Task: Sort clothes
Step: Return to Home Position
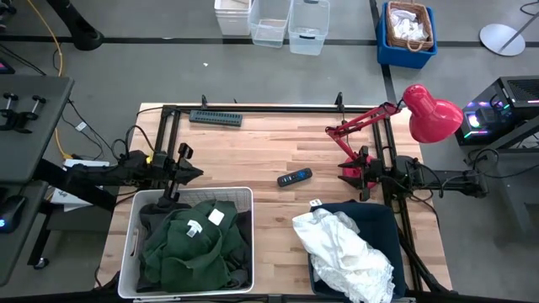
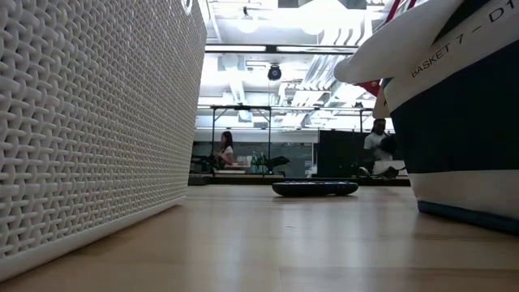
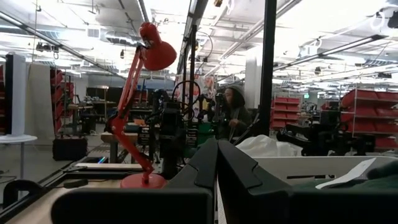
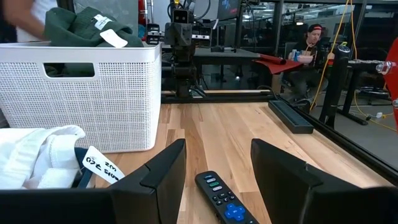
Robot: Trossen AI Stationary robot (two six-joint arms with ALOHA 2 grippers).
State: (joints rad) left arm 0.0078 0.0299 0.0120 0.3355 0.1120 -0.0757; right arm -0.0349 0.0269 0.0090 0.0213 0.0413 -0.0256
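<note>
shirt (image 1: 189, 248) lies in left bin (image 1: 128, 252), garments (image 1: 345, 252) in right bin (image 1: 381, 220), remote (image 1: 295, 177) behind them.

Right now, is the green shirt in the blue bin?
No, the green shirt lies inside the white bin.

A pale wooden plank worktop (image 1: 278, 143) stands on a grey concrete floor (image 1: 152, 50). Clear plastic tubs (image 1: 274, 21) and a small blue crate (image 1: 404, 57) sit on the floor beyond its far edge, and a red articulated desk lamp (image 1: 429, 114) stands at its right side. The room behind is an open workshop with bright white ceiling lights (image 2: 247, 24), red storage shelving (image 3: 367, 102) and further desks, where a seated person (image 4: 309, 43) shows.
</note>
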